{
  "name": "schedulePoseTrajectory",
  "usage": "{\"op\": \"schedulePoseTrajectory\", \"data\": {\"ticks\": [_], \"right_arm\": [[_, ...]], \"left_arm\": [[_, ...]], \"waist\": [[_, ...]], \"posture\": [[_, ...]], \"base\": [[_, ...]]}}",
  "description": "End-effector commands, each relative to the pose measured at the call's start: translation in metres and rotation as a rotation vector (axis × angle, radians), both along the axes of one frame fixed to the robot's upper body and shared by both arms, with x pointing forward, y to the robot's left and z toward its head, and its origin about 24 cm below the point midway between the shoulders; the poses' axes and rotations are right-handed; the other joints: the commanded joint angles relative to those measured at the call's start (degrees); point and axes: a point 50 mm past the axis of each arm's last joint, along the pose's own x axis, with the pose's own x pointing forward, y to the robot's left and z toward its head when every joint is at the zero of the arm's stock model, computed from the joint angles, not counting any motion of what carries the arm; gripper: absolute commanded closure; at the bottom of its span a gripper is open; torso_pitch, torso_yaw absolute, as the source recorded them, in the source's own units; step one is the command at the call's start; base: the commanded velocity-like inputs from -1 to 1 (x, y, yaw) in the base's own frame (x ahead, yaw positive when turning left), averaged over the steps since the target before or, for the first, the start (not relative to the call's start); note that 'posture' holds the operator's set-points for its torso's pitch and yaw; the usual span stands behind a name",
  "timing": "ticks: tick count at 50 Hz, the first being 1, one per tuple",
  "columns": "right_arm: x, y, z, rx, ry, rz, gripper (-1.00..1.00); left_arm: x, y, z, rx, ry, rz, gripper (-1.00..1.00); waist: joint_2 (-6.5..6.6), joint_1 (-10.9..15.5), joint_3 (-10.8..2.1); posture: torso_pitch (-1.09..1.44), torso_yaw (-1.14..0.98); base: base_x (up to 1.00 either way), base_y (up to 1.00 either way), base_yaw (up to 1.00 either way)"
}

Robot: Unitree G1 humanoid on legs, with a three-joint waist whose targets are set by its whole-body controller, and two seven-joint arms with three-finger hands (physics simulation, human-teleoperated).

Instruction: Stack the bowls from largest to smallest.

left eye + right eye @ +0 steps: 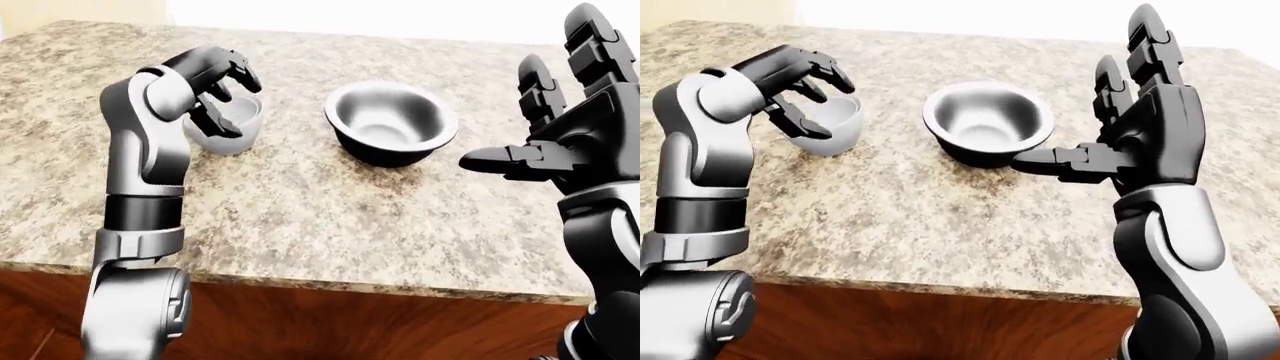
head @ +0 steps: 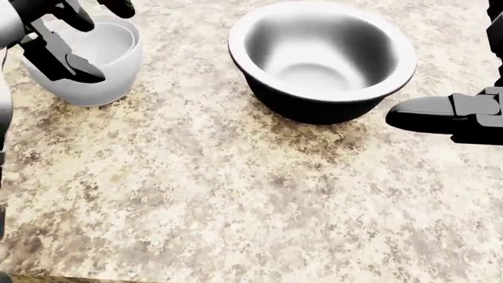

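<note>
At the head view's upper left, the left hand (image 2: 66, 32), fingers released, hovers over the nested pale grey bowls (image 2: 98, 56) and could tip them; the right hand (image 1: 1140, 142) is spread open beside the large dark metal bowl (image 2: 322, 56).

My head view looks steeply down, close over the table (image 2: 236, 194), catching only the dark bowl (image 2: 322, 59), the white bowl (image 2: 94, 65) and the tips of both arms. My left-eye and right-eye views sit farther off and look ahead and down, taking in the table's near edge and more of both arms. All three share the two bowls; the eye pair is shifted slightly sideways.
</note>
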Motion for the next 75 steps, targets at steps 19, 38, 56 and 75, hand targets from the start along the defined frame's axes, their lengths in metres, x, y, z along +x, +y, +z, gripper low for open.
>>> {"op": "schedulePoseTrajectory", "data": {"ticks": [19,38,56,75], "right_arm": [[-0.001,-0.007,0.001,0.003,-0.061,-0.013,-1.0],[0.001,-0.015,-0.009,0.005,-0.049,-0.031,-1.0],[-0.008,-0.021,0.002,0.0,-0.063,-0.046,-1.0],[-0.013,-0.028,0.006,0.001,-0.071,-0.057,-1.0]], "left_arm": [[0.03,0.011,-0.016,0.037,-0.017,0.098,-0.37],[0.045,0.015,-0.057,0.11,0.069,0.152,0.04],[0.033,0.0,0.001,-0.005,-0.115,0.049,1.0],[0.013,-0.056,0.049,0.034,-0.266,-0.122,1.0]], "waist": [[-0.17,0.05,-2.06],[-0.19,-0.24,-2.47],[-0.49,-0.05,-2.22],[-1.11,0.21,-6.45]], "posture": [[0.0,0.0],[0.0,0.0],[0.0,0.0],[-0.16,0.0]], "base": [[0.0,0.0,0.0],[0.0,0.0,0.0],[0.0,0.0,0.0],[0.0,0.0,0.0]]}}
